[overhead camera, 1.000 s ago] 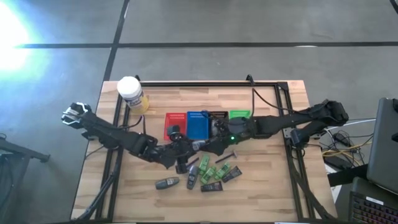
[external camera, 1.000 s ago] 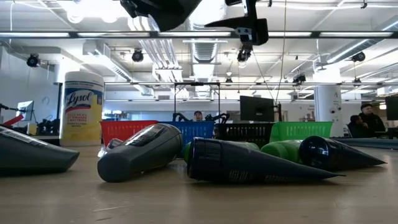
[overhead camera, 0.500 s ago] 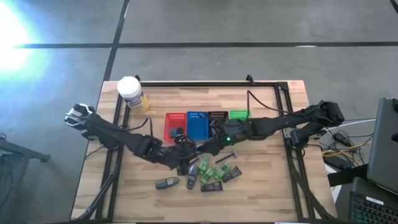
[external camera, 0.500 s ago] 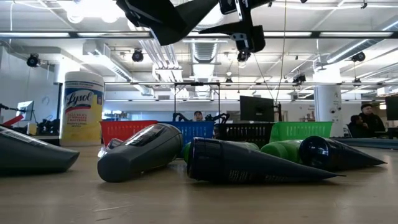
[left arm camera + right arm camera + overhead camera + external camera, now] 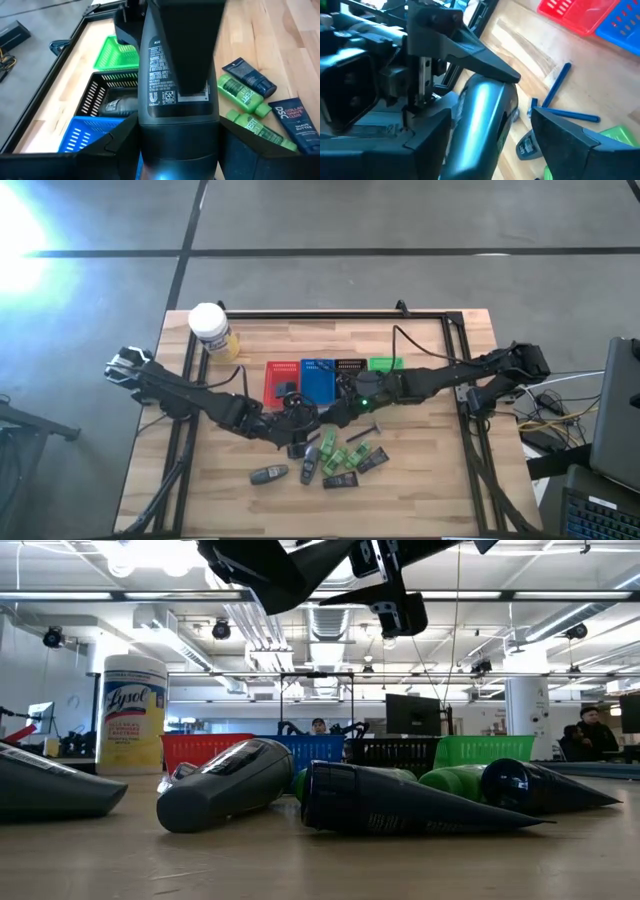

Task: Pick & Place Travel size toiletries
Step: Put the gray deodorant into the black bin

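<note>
Grey tube (image 5: 177,75) between both claws (above the baskets (image 5: 325,375))

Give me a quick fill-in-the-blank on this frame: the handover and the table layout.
1. The left gripper holds a tube, dark ____ in colour, and the right gripper has a finger on each side of it.
2. Between the red basket and the black basket stands the ____ one.
3. The Lysol canister has a ____ cap.
Missing words: grey; blue; white.
</note>
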Robot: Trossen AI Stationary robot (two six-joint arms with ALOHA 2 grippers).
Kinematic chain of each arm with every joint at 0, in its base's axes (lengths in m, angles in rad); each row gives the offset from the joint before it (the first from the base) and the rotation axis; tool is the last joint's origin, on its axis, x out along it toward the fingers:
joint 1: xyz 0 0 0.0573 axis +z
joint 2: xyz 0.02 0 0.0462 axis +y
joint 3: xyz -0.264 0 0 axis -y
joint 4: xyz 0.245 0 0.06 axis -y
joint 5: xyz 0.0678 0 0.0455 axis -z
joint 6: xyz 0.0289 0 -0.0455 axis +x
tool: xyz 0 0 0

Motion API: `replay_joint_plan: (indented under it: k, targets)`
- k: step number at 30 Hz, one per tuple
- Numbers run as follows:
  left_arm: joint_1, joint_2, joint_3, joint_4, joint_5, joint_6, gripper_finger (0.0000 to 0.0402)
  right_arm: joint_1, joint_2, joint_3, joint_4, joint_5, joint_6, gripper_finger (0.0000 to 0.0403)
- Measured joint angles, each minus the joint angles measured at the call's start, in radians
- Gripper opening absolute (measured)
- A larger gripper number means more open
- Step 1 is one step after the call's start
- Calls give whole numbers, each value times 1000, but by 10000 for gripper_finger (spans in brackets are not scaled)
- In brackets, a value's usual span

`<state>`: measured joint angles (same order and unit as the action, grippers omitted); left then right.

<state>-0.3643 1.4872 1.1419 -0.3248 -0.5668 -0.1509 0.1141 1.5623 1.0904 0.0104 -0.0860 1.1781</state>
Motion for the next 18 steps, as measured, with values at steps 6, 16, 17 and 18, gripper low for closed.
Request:
replay_joint_plan:
  k: [6,16,17,18]
  targets:
    - [5,0,0,-1,0,0,211,-13,0,0,-4,-2,-3,232]
    - [13,1,-2,-8,1,-2,223,-18,3,0,-15,-23,-23,152]
    - [13,1,-2,-9,0,-3,232,-18,3,-1,-19,-24,-27,146]
    - [13,1,-2,-11,0,-4,242,-18,3,-1,-24,-23,-32,141]
